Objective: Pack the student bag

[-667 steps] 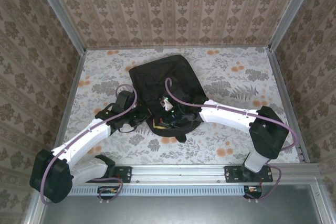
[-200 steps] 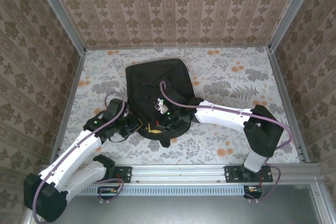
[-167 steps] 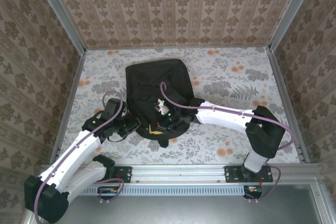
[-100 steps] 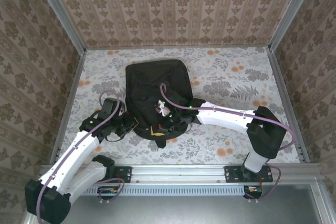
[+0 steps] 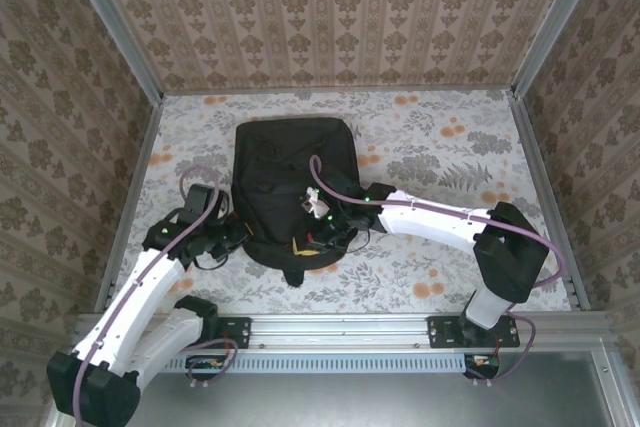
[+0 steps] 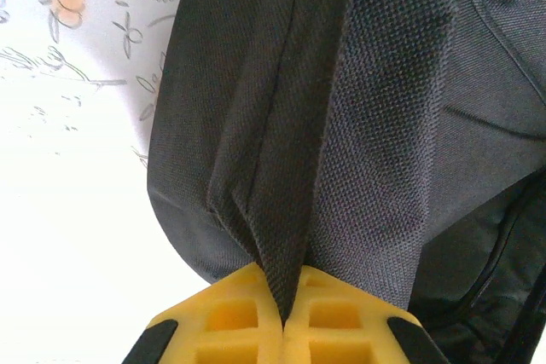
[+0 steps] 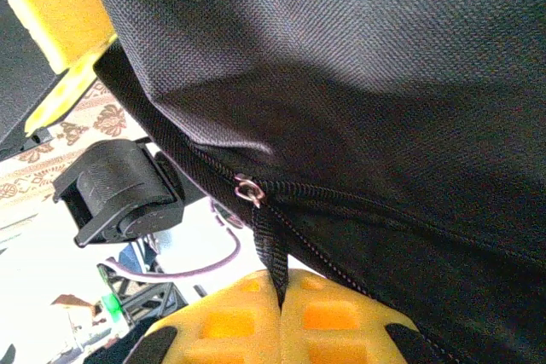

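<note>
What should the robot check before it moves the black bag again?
1. Left end effector pinches a fold of the student bag: ok.
2. Right end effector pinches the zipper pull strap: ok.
3. Strap runs straight from the zipper slider, not twisted: ok.
4. Bag lies well inside the table edges: ok.
5. How far the zipper is open: cannot tell.
6. What is inside the bag: cannot tell.

No writing, label, brand or number can be read. The bag (image 5: 295,182) seems unmarked, though its dark cloth is partly hidden.
</note>
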`<action>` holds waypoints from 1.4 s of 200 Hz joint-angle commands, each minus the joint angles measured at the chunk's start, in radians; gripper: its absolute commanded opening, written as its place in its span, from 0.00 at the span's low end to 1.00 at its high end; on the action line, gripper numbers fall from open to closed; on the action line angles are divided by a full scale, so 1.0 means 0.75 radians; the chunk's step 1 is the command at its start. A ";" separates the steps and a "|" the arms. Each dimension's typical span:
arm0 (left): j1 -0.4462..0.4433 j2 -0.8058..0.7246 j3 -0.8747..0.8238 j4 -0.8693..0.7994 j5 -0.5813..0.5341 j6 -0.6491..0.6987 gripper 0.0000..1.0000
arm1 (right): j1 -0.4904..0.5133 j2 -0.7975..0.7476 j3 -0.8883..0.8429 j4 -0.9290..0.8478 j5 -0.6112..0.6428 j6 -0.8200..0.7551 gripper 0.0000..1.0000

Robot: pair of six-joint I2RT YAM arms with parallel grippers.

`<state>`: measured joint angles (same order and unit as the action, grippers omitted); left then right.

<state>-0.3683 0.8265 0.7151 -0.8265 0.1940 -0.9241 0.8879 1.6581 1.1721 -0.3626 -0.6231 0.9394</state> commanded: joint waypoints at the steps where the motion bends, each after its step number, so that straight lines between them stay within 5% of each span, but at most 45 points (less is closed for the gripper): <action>1: 0.051 0.020 0.083 -0.009 -0.058 0.146 0.06 | 0.012 0.055 0.074 0.062 -0.045 0.053 0.00; 17: 0.081 0.069 0.113 -0.022 -0.023 0.162 0.38 | 0.040 0.117 0.145 0.106 -0.047 0.096 0.00; 28: 0.088 0.083 0.128 -0.047 -0.005 0.152 0.51 | 0.060 0.161 0.198 0.131 -0.043 0.122 0.00; 70: 0.089 -0.017 0.119 -0.216 0.031 -0.031 0.62 | 0.108 0.285 0.335 0.190 -0.045 0.186 0.00; 161: 0.019 -0.160 -0.140 -0.075 0.093 -0.343 0.37 | 0.113 0.258 0.275 0.223 -0.052 0.190 0.00; 211: 0.069 -0.075 -0.025 -0.083 -0.056 -0.150 0.10 | 0.091 0.223 0.241 0.168 -0.051 0.141 0.00; 280: 0.187 0.061 0.073 -0.057 -0.117 0.051 0.01 | 0.068 0.192 0.221 0.095 -0.071 0.076 0.00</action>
<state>-0.2615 0.8555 0.7284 -0.8856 0.1734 -0.9730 0.9543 1.8507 1.3602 -0.2523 -0.6445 1.0267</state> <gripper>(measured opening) 0.044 0.062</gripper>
